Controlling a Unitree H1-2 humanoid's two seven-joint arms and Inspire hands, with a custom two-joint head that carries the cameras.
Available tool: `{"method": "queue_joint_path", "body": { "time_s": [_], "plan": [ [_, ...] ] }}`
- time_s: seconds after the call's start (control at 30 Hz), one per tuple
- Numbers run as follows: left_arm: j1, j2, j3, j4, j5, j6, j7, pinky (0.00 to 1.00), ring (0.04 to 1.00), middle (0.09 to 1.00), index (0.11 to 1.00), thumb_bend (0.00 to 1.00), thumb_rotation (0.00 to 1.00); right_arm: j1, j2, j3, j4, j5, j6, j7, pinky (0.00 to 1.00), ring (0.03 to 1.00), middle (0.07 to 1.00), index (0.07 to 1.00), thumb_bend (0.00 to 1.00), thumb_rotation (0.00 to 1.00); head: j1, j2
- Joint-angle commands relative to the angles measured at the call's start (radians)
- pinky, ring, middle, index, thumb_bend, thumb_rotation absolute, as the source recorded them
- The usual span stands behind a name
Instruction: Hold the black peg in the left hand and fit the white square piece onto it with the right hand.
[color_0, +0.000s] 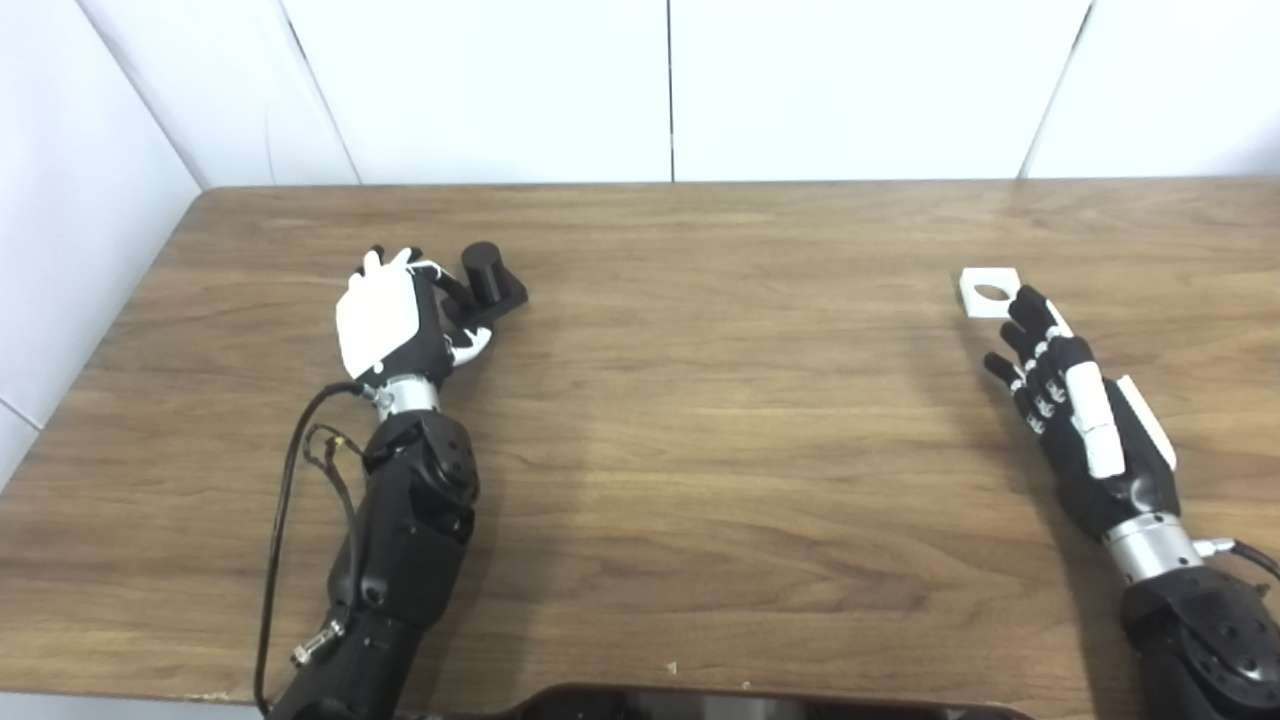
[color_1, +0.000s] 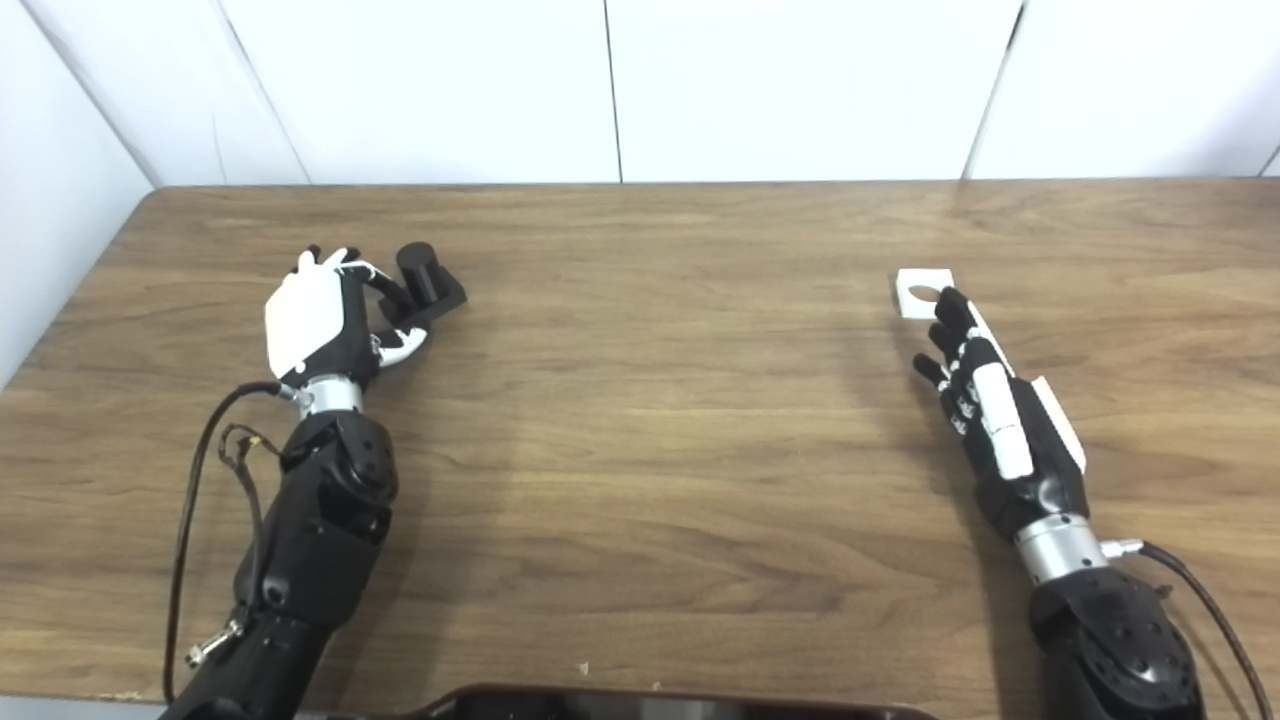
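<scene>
Nearest the camera, both forearms come up from the bottom edge over the wooden table (color_0: 700, 480), with a dark rounded edge (color_0: 700, 700) just below them. On the right side, the right robot hand (color_0: 1080, 410) lies stretched out with its fingers extended and spread, holding nothing; its fingertips reach the near edge of the white square piece (color_0: 988, 291), touching it or just short of it, I cannot tell which. That piece lies flat on the table beyond the hand, a thin square plate with a round hole through its middle. It looks rigid, light and smooth, so it would likely slide if nudged; pinching two opposite edges would probably leave the hole free for the fitting. Across the table on the left, the left robot hand (color_0: 395, 320) has its fingers curled toward the black peg (color_0: 488, 280), reaching its near side; whether they actually clamp it cannot be made out. The peg is a short upright cylinder on a square base, resting on the table just right of and beyond that hand; it seems stiff and light, best held by the base so the cylinder stays clear. The two task parts sit well apart, with white wall panels (color_0: 670, 90) behind.
</scene>
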Motion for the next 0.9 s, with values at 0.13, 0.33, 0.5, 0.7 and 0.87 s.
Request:
{"method": "queue_joint_path", "body": {
  "time_s": [0.13, 0.33, 0.5, 0.7, 0.87],
  "plan": [
    [-0.013, 0.010, -0.010, -0.084, 0.020, 0.005, 0.012, 0.98, 1.000, 0.895, 0.484, 0.51, 0.06, 0.005, -0.006, 0.011, 0.034, 0.000, -0.016, 0.015, 0.95, 1.000, 1.000, 0.994, 0.62, 0.94, 0.001, 0.000],
    [0.013, 0.001, -0.024, -0.138, 0.039, 0.012, -0.011, 0.94, 0.993, 0.888, 0.486, 0.51, 0.07, 0.006, -0.007, 0.016, 0.034, -0.006, -0.011, 0.009, 0.94, 1.000, 1.000, 0.998, 0.63, 0.95, 0.000, 0.003],
    [0.044, -0.029, -0.022, -0.203, 0.097, 0.015, -0.071, 0.93, 0.992, 0.891, 0.488, 0.50, 0.07, 0.007, -0.006, 0.018, 0.027, -0.009, 0.003, 0.008, 0.96, 1.000, 1.000, 0.999, 0.63, 0.95, -0.001, 0.003],
    [0.056, -0.050, -0.019, -0.223, 0.130, 0.014, -0.084, 0.93, 0.987, 0.887, 0.487, 0.50, 0.07, 0.009, -0.008, 0.023, 0.030, -0.022, -0.004, 0.009, 0.95, 1.000, 1.000, 1.000, 0.63, 0.96, 0.000, 0.000],
    [0.057, -0.051, -0.014, -0.227, 0.133, 0.014, -0.088, 0.93, 0.989, 0.886, 0.488, 0.50, 0.07, 0.012, -0.009, 0.024, 0.029, -0.030, -0.007, 0.006, 0.95, 1.000, 1.000, 1.000, 0.64, 0.96, 0.001, 0.000]
  ]
}}
